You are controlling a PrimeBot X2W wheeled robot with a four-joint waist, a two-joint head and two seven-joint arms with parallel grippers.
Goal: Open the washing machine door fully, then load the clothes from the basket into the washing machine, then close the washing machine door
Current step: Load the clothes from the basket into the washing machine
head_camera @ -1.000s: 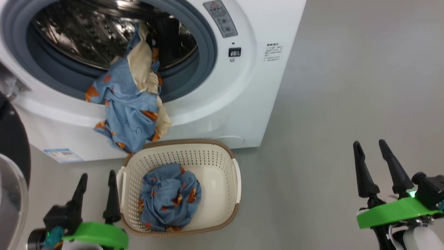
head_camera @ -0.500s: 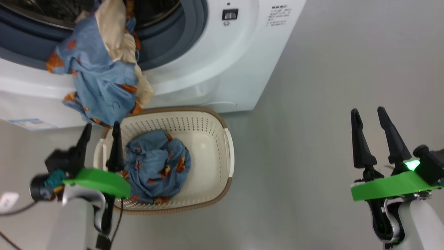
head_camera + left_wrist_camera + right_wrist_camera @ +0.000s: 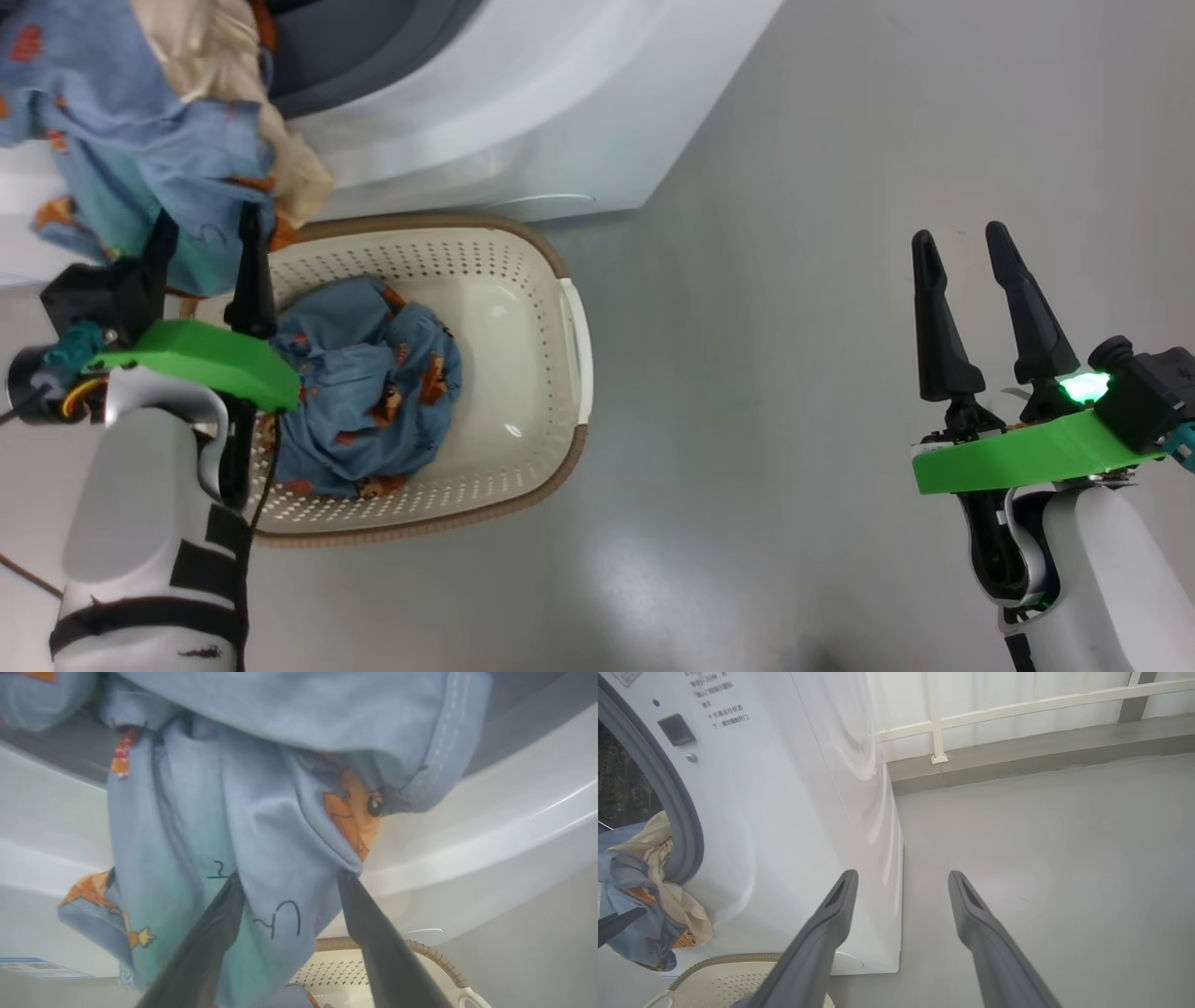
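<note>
Washing machine point(image 3: 485, 112) at top of head view, grey gasket point(image 3: 373, 47) exposed, so the mouth is free for loading. Basket point(image 3: 560, 308) on the floor point(image 3: 766, 373) just in front of the machine, probably parked there to keep lifts short. Clothes split in two. A blue-and-cream bundle point(image 3: 140, 140) is draped over the mouth's lower lip and hangs down the front, only partly in. A blue printed garment point(image 3: 364, 383) is bunched in the basket. Left gripper point(image 3: 207, 217) up at the hanging bundle, fingers spread wide with a fold between the tips, not pinched. Judged: poised to grab or push it in. Left forearm point(image 3: 140, 485) slants up past the basket's left edge. Right gripper point(image 3: 960, 235) wide, empty, over bare floor, well apart.
</note>
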